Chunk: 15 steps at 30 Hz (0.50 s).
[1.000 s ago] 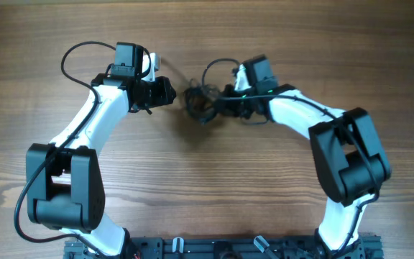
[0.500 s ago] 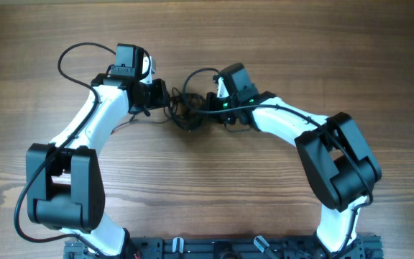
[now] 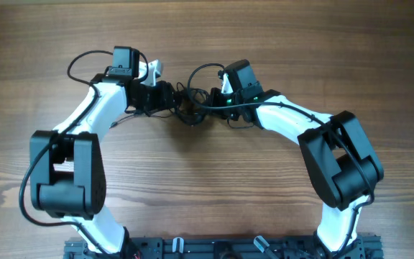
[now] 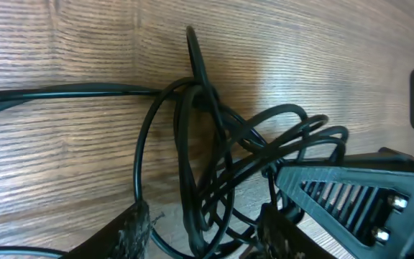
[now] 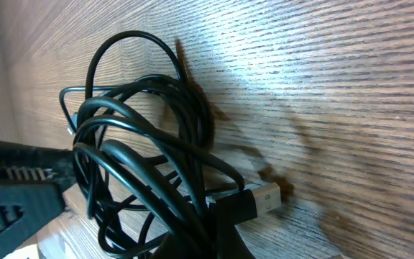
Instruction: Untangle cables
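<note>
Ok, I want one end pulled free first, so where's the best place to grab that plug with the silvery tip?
Probably on the black plug body, just behind its silvery tip. It sticks out sideways from the cable bunch onto the wood table, its tip end clear of the loops. Come in from that open side, jaws across the flat body, then pull away from the loops.

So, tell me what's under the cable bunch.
Bare wooden table shows through the loops of the cables. Where the strands pile thickest, what lies beneath is covered.
</note>
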Available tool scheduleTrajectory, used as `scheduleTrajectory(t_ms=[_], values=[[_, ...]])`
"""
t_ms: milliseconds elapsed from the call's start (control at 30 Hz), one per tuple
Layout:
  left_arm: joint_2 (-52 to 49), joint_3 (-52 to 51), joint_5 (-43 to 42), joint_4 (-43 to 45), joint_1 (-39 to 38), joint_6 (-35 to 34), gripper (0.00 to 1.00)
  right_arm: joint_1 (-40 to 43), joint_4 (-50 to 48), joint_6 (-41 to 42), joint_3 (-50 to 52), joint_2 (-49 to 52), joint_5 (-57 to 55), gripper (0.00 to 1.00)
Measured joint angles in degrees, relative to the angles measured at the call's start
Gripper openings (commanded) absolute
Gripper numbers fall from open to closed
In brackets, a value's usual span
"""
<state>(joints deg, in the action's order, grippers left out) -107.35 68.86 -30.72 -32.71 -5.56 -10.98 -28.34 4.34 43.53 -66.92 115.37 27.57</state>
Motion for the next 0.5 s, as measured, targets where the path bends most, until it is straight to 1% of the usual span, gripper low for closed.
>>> scheduleTrajectory(t_ms=[33, 67, 100, 167, 233, 267, 367, 500], values=[[-0.4, 0.0, -0.1, 0.4, 0.0, -0.1, 0.46, 0.0, -0.1, 0.0, 0.0, 0.0, 0.0, 0.04], [-0.9, 0.0, 0.0, 0.8, 0.0, -0.5, 0.33, 0.0, -0.1, 0.0, 0.0, 0.0, 0.0, 0.09], [-1.2, 0.0, 0.0, 1.1, 0.0, -1.0, 0.22, 0.0, -0.1, 0.0, 0.0, 0.0, 0.0, 0.17], [-1.9, 0.0, 0.4, 1.8, 0.0, -2.3, 0.15, 0.0, -0.2, -0.2, 0.0, 0.0, 0.1, 0.28], [-2.3, 0.0, 0.8, 2.3, 0.0, -2.5, 0.08, 0.1, -0.5, -2.2, 0.0, 0.0, 1.2, 0.52], [-2.5, 0.0, 0.9, 2.4, 0.0, -2.6, 0.05, 0.3, -0.4, -3.0, 0.0, 0.0, 2.1, 0.56], [-2.5, 0.0, 0.9, 2.6, 0.0, -3.1, 0.04, 1.2, 0.9, -4.2, 0.0, -0.6, 3.9, 0.58], [-2.5, 0.0, 0.9, 3.0, 0.0, -3.1, 0.06, 3.7, 4.5, -6.5, 0.0, -7.8, 5.0, 0.58]])
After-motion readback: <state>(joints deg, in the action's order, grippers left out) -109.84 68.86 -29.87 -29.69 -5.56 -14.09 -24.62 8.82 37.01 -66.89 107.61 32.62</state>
